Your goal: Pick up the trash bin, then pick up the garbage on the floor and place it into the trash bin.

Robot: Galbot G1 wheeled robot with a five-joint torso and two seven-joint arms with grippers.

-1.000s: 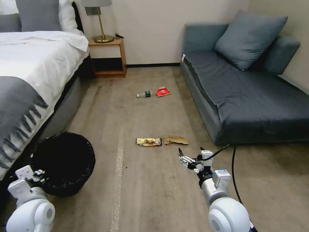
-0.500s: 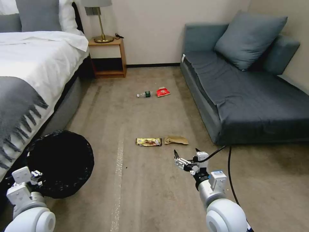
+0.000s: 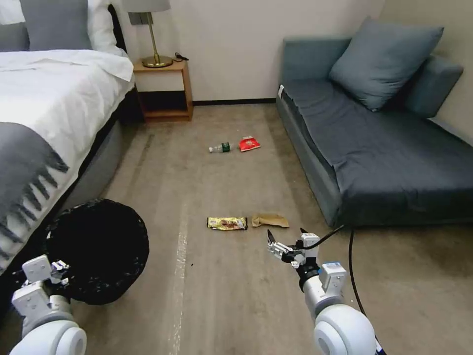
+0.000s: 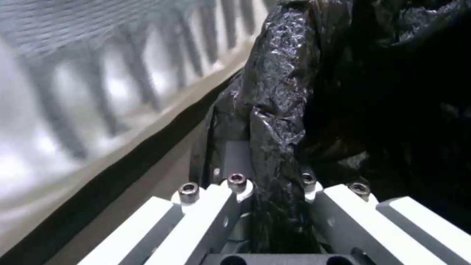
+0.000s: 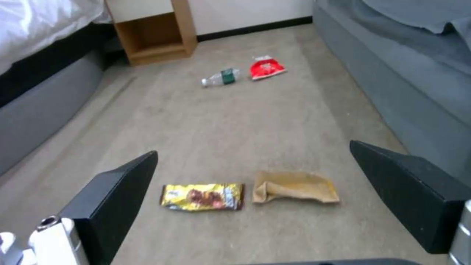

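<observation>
The left gripper [image 3: 58, 270], low at the robot's left beside the bed [image 3: 54, 98], has its jaws closed over the rim of the small round trash bin lined with crinkly black plastic [image 3: 98, 249]; the left wrist view shows the bag-covered rim [image 4: 277, 121] running between the two white fingers [image 4: 216, 206]. The bin is tilted, its dark mouth turned toward the head camera, close against the grey side of the bed. The right gripper [image 3: 285, 240] hangs over the beige carpet [image 3: 221, 305] with its black jaws spread wide and nothing between them. Just beyond it lie the shiny gold-brown snack wrapper [image 3: 227, 223] and the crumpled tan paper bag [image 3: 270, 220], side by side and nearly touching; the right wrist view frames the wrapper [image 5: 202, 196] and the paper bag [image 5: 294, 187] between the open fingers [image 5: 114, 198]. Farther along the floor, well apart from these, lie the small clear bottle with a green label [image 3: 219, 147] on its side and, just beside it, the red snack packet [image 3: 249, 143], between the wooden nightstand [image 3: 163, 88] and the blue-grey sofa [image 3: 379, 143].
</observation>
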